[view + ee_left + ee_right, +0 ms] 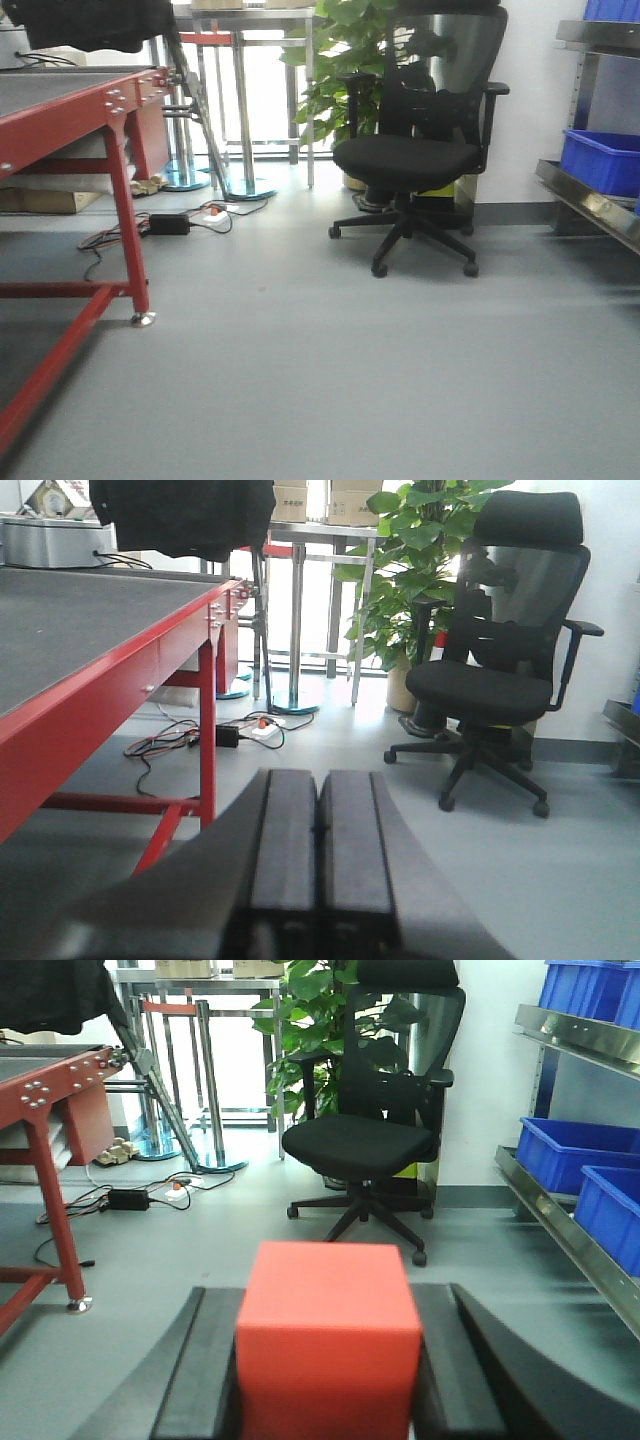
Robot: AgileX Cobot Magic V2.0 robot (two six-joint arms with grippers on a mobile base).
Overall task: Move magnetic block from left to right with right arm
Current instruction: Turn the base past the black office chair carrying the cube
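- The magnetic block (328,1345) sits between the right gripper (328,1385) fingers (205,1380), which press on its two sides. It is a cube, so it has no long axis.
- No surface shows beneath it.
- The left gripper (318,860) is closed on nothing, its fingers touching.
- The red table (45,1075) edge lies to the left, with open floor ahead before the office chair (365,1140), and blue bins (575,1150) to the right.

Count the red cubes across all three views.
1. The red cube is clamped in the right gripper, seen in the right wrist view. None shows in the other two views; others may lie out of frame.
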